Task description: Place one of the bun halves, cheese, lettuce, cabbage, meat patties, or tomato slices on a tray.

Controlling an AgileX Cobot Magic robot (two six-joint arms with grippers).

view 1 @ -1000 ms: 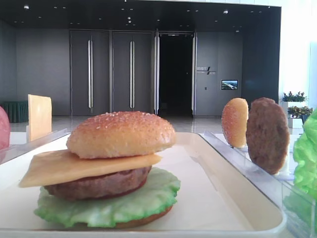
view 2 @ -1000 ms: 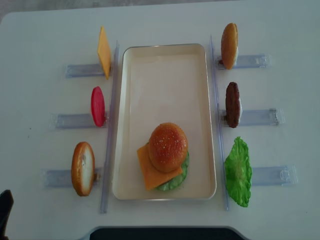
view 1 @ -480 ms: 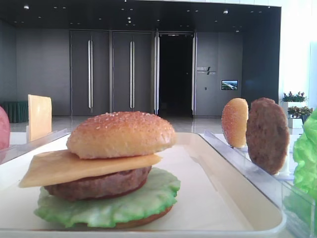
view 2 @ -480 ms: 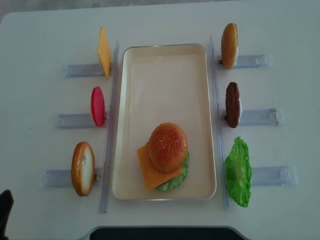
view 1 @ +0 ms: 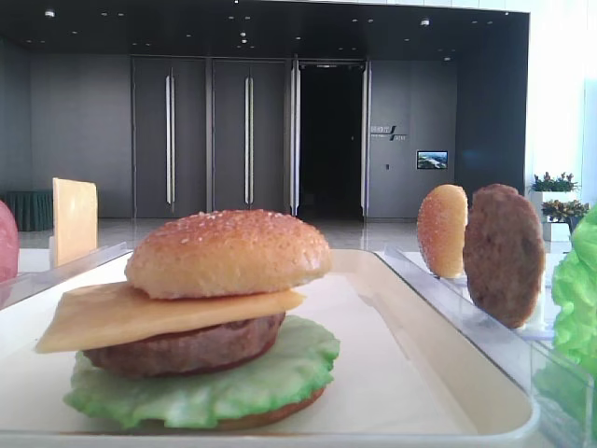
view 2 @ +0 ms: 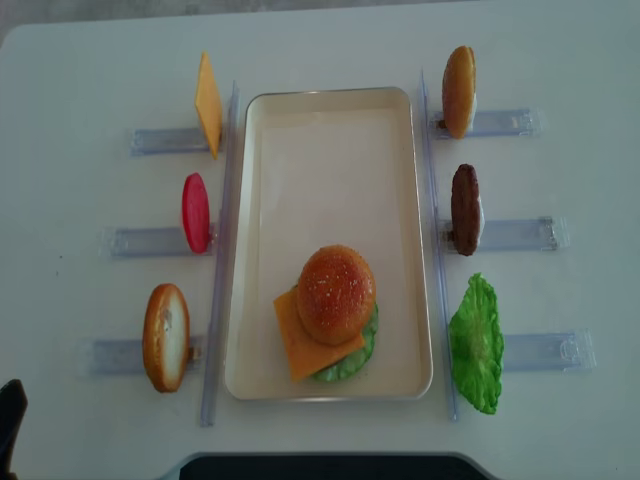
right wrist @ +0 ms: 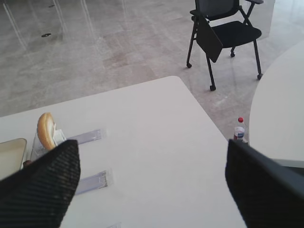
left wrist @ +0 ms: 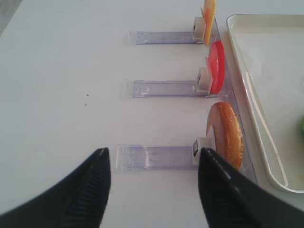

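On the cream tray (view 2: 330, 130) stands a stack: seeded bun half (view 2: 335, 293), cheese (view 2: 295, 348), meat patty (view 1: 187, 347), lettuce (view 1: 205, 387). Left of the tray, upright in racks, are a cheese slice (view 2: 207, 103), a tomato slice (view 2: 195, 212) and a bun half (view 2: 166, 337). On the right stand a bun half (view 2: 459, 91), a patty (view 2: 465, 209) and lettuce (view 2: 476, 343). No cabbage is in view. My left gripper (left wrist: 154, 156) is open and empty, low before the near left rack. My right gripper (right wrist: 152, 152) is open over bare table.
Clear plastic racks (view 2: 520, 233) stick out on both sides of the tray, and long clear rails (view 2: 218, 250) run along its edges. Beyond the table's right edge are a black chair (right wrist: 223, 33), a water bottle (right wrist: 239, 129) and another white table (right wrist: 280, 104).
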